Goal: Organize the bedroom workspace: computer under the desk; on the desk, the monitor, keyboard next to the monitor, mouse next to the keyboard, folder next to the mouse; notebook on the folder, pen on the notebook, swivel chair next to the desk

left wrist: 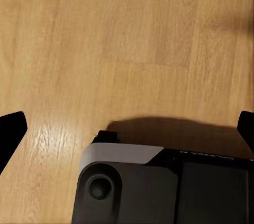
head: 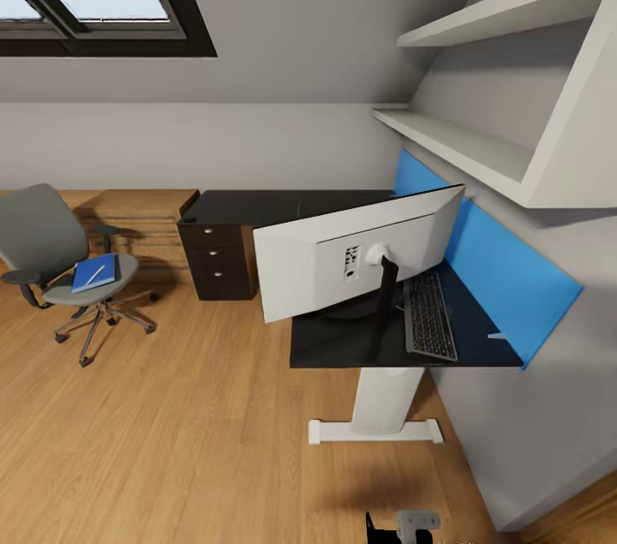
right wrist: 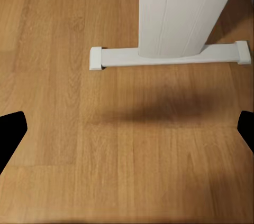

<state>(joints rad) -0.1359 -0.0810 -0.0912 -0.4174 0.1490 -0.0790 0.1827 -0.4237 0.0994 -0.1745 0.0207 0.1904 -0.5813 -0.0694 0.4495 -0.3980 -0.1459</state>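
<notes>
Your head camera looked down on the black counter (head: 257,206), its near wing carried on a white leg (head: 383,403) with a flat foot on the wooden floor (head: 171,424). The monitor (head: 343,257) stood on that near wing with its light grey back turned to you, tilted slightly, its black stand (head: 387,287) dropping to the counter top. The keyboard (head: 428,317) lay flat on the counter just beside the stand, between the monitor and the blue wall panel (head: 506,270). The dark drawers (head: 216,261) with silver knobs sat under the far wing.

Well apart from the counter, at the left, stood the swivel chair (head: 47,244), with the folder (head: 92,273) lying on its seat and the pen (head: 96,274) resting on top of the folder.

Your left wrist camera showed the left gripper (left wrist: 127,129) hanging over bare floor beside the robot's dark base (left wrist: 164,187); its fingers (left wrist: 11,129) were spread wide at the frame edges, released, with nothing between them. Your right gripper (right wrist: 127,129) hung likewise over the floor near the white leg (right wrist: 180,12) and its foot, its fingers (right wrist: 11,129) also spread apart and holding nothing.
</notes>
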